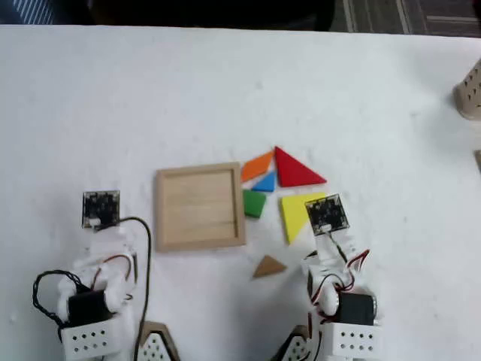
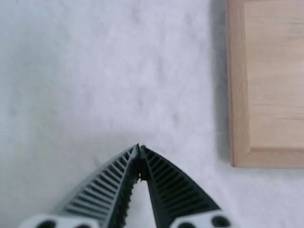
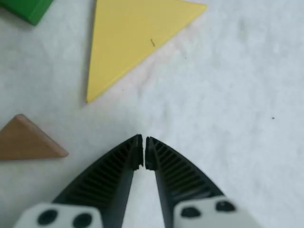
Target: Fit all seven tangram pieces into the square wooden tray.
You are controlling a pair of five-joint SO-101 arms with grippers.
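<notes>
The square wooden tray (image 1: 199, 207) lies with nothing in it; its rim (image 2: 237, 95) is beside my left gripper (image 2: 139, 152), which is shut over bare white table. To the right of the tray lie an orange piece (image 1: 257, 165), a red triangle (image 1: 295, 170), a small blue triangle (image 1: 264, 183), a green piece (image 1: 254, 203), a yellow triangle (image 1: 294, 216) and a wood-coloured triangle (image 1: 267, 266). My right gripper (image 3: 143, 145) is shut and holds nothing, just short of the yellow triangle (image 3: 128, 38), with the wood-coloured triangle (image 3: 26, 142) to one side and the green piece (image 3: 26, 8) farther off.
Both arms sit at the near edge, the left arm (image 1: 98, 256) beside the tray and the right arm (image 1: 334, 286) near the yellow triangle. A wooden pegged object (image 1: 470, 90) stands at the far right edge. White tabletop stretches beyond the pieces.
</notes>
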